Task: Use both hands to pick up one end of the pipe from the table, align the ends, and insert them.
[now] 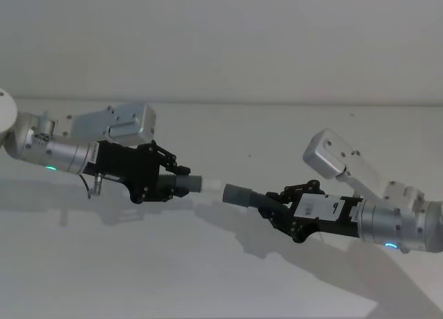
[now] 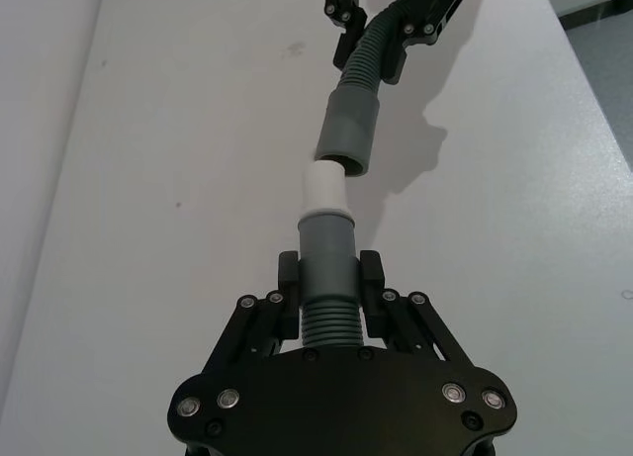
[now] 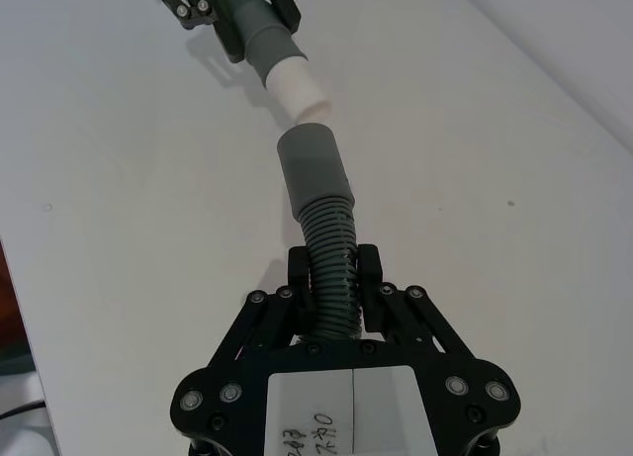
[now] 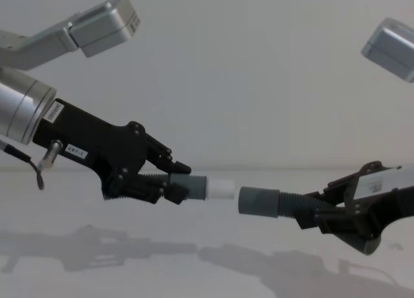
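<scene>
Both pipe pieces hang in the air above the white table. My left gripper is shut on the smooth grey collar of the short piece, whose white tip points right. Over on the right, my right gripper is shut on the longer ribbed piece. Its smooth grey socket end faces the white tip. A small gap separates the two ends, and the socket sits slightly lower in the chest view.
The arms cast shadows on the table below. A pale wall rises behind the table's far edge. Small dark specks mark the tabletop.
</scene>
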